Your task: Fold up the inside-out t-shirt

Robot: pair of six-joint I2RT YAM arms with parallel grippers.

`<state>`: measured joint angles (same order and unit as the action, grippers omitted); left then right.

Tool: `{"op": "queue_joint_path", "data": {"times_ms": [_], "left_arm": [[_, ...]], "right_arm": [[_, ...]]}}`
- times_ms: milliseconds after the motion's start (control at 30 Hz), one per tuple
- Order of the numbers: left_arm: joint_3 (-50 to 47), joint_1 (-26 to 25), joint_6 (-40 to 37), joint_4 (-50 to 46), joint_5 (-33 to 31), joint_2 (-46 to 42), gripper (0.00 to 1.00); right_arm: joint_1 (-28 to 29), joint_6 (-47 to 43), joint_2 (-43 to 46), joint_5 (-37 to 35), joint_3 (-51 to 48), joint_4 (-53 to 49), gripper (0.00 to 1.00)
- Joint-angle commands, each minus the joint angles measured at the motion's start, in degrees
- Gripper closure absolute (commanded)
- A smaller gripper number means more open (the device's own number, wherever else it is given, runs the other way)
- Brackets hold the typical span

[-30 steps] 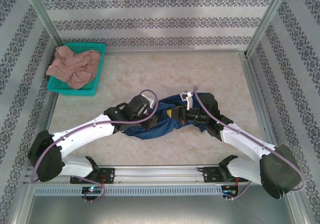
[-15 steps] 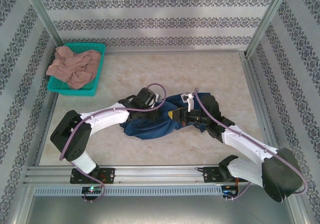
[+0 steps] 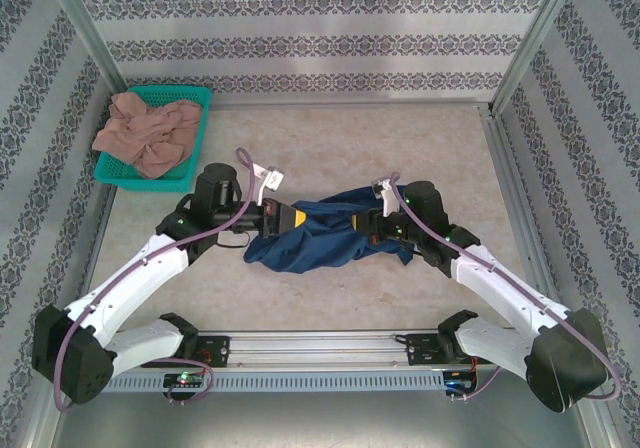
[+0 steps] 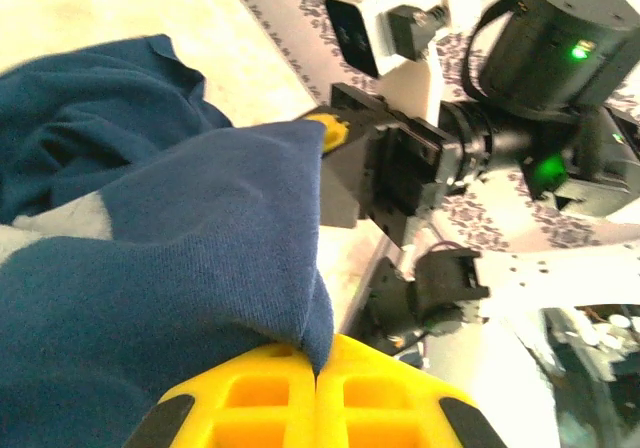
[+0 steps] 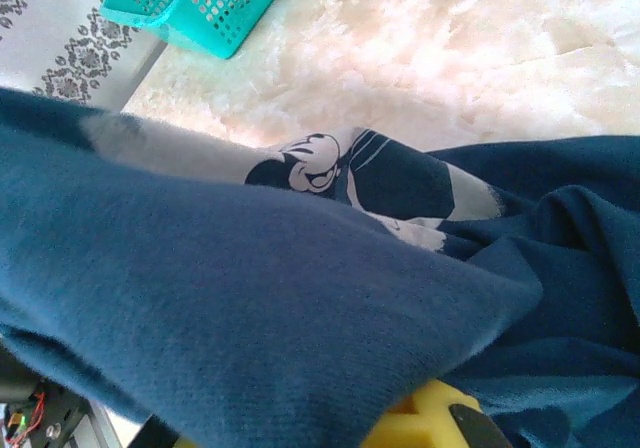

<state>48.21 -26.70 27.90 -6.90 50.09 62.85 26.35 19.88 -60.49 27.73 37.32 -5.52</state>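
The navy t-shirt [image 3: 320, 240] hangs bunched between my two grippers, just above the table's middle. My left gripper [image 3: 283, 216] holds its left end. In the left wrist view the yellow fingers [image 4: 250, 398] are pressed together with a fold of the t-shirt [image 4: 150, 248] pinched in the seam. My right gripper [image 3: 368, 225] holds the right end. In the right wrist view the t-shirt [image 5: 250, 308] drapes over the jaws, leaving one yellow finger [image 5: 425, 416] showing. A white cartoon print [image 5: 320, 165] shows on a lower fold.
A teal basket [image 3: 204, 118] holding a pinkish-tan garment [image 3: 148, 133] sits at the back left corner. Patterned walls and metal posts ring the marble-look table [image 3: 400, 148]. The arms' rail [image 3: 320, 348] runs along the near edge.
My left gripper has closed on its end of the t-shirt and lifted it. The cloth now spans wider between the grippers. The right gripper barely moved.
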Motion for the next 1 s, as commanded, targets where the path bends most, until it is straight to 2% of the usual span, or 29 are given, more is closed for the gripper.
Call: {"op": "queue_joint_path", "data": {"times_ms": [0,67,167,267,333,467,633,667,700,767,867,967], "left_arm": [[-1.9,1.9,2.9,3.7,6.6,-0.4,1.0],[-1.1,2.0,0.7,1.5,5.6,0.0,1.0],[-0.2,2.0,-2.3,-0.8,4.4,0.4,1.0],[0.4,2.0,-3.7,-2.3,3.1,0.8,1.0],[1.1,2.1,-4.3,-3.2,2.8,1.2,1.0],[1.2,2.1,-4.5,-3.4,2.5,1.4,1.0],[1.6,2.0,-4.7,-3.7,2.8,1.6,1.0],[1.7,2.0,-4.8,-3.9,2.8,1.6,1.0],[1.8,2.0,-4.9,-4.1,3.0,1.5,1.0],[1.9,2.1,-5.1,-4.5,2.7,1.3,1.0],[2.1,2.1,-4.9,-4.6,2.5,1.4,1.0],[2.1,2.0,-5.0,-4.7,2.4,1.3,1.0]], "right_arm": [[-0.5,-2.3,-1.0,-4.9,4.8,-9.3,0.78],[-0.2,-2.4,-0.8,-13.0,7.9,-17.9,0.64],[1.6,-3.3,1.7,-20.6,10.5,-26.2,0.56],[6.6,-5.5,6.4,-20.7,9.8,-25.4,0.54],[11.5,-6.0,8.5,-21.5,9.4,-23.4,0.57],[18.3,-6.2,7.8,-24.6,10.2,-20.8,0.6],[22.1,-10.7,1.5,-30.1,12.2,-19.0,0.5],[22.7,-12.6,-0.2,-31.4,13.0,-19.3,0.45],[22.8,-14.2,-1.8,-31.2,13.6,-19.1,0.35],[23.0,-15.9,-4.2,-29.7,14.3,-18.0,0.29],[23.4,-16.6,-7.0,-25.8,14.0,-15.5,0.26],[23.5,-16.3,-9.0,-27.1,12.9,-13.3,0.3]]}}
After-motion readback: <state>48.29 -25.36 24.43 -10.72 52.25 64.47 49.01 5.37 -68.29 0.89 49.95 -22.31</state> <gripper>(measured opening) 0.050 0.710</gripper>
